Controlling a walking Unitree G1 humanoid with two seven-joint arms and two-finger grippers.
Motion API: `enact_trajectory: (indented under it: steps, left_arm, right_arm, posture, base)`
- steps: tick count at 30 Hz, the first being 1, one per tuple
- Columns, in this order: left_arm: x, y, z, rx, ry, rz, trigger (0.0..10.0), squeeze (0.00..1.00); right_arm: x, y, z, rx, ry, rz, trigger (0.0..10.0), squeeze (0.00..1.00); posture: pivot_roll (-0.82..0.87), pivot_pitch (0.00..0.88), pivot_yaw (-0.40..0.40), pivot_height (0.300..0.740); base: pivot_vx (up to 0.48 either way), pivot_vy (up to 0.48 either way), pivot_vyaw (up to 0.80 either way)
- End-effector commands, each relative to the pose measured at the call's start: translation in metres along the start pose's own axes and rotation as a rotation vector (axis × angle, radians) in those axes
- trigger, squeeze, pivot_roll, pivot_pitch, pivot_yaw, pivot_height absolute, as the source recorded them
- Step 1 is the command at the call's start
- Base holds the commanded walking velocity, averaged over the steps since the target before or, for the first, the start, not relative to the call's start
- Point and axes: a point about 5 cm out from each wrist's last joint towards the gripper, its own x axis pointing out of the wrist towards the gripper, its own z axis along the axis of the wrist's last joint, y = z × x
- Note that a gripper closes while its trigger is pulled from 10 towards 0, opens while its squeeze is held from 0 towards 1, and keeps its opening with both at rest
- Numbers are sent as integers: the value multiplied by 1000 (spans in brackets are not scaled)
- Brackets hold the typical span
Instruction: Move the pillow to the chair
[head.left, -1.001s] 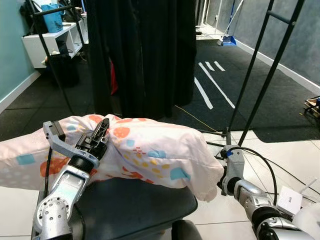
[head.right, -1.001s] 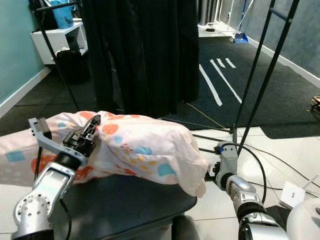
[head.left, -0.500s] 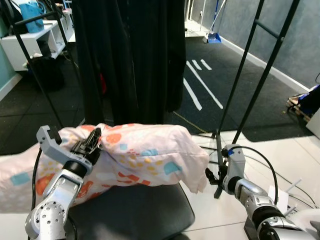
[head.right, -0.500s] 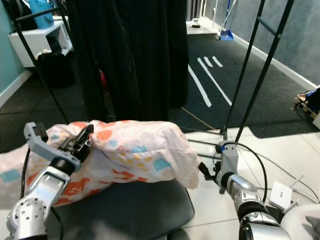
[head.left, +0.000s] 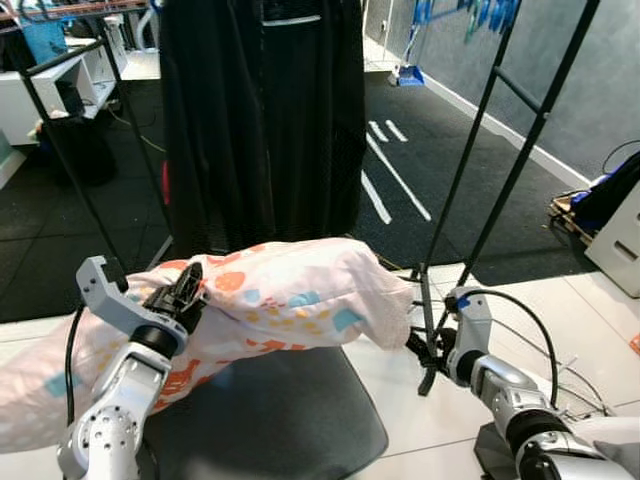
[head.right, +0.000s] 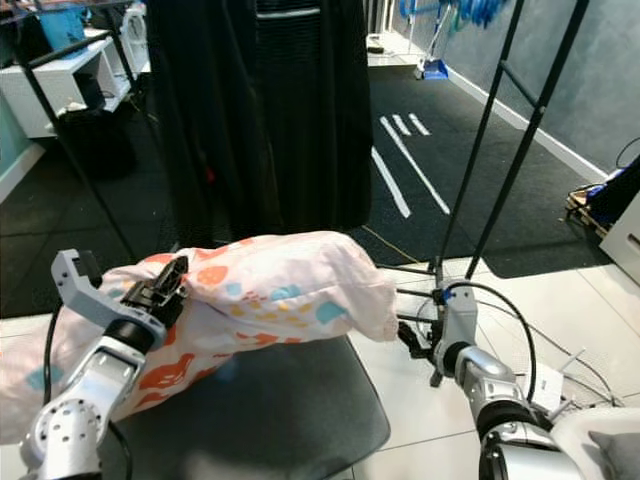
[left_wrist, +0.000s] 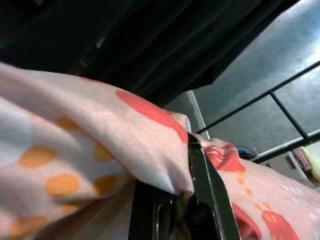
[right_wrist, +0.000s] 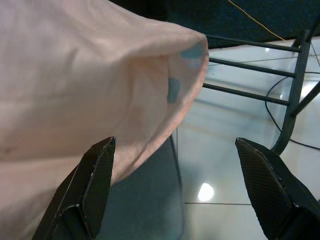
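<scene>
Left eye view: I see the pillow, pale pink with orange, blue and yellow patches, held up above the dark seat of the chair, one end overhanging the seat's right edge. My left gripper is up at the pillow's left part, fingers pinched on a fold of the cover. My right gripper sits low, just beside the pillow's overhanging end, near the foot of a black metal rack. Dark garments hang behind the pillow.

Right eye view: I see the same layout. The pillow is held over the chair seat, above a white tiled floor.

Left wrist view: the black fingers are pressed together on pillow fabric, which bunches over them.

Right wrist view: the two fingers are spread wide apart, holding nothing. The pillow's rounded end hangs just ahead of them, over the seat edge.
</scene>
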Motion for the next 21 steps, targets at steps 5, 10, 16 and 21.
enact_trajectory:
  steps: [5, 10, 16, 21]
  left_arm:
    - [0, -1, 8, 23, -56, -4, 10000, 0]
    - [0, 1, 10, 91, -59, 15, 10000, 0]
    - [0, 3, 10, 151, -68, 33, 10000, 0]
    - [-2, 10, 9, 229, -73, 81, 10000, 0]
  right_arm:
    - [-1, 0, -2, 2, -4, -6, 10000, 0]
    - [-1, 1, 4, 15, -57, 8, 10000, 0]
    - [0, 4, 5, -1, -66, 42, 10000, 0]
    - [0, 5, 4, -1, -69, 48, 10000, 0]
  posture:
    - [-260, 43, -8, 725]
    - [-260, 34, -9, 730]
    - [-258, 34, -10, 730]
    - [-256, 31, -7, 730]
  base:
    - [0, 0, 0]
    - [0, 0, 0]
    - [0, 0, 387]
    - [0, 0, 772]
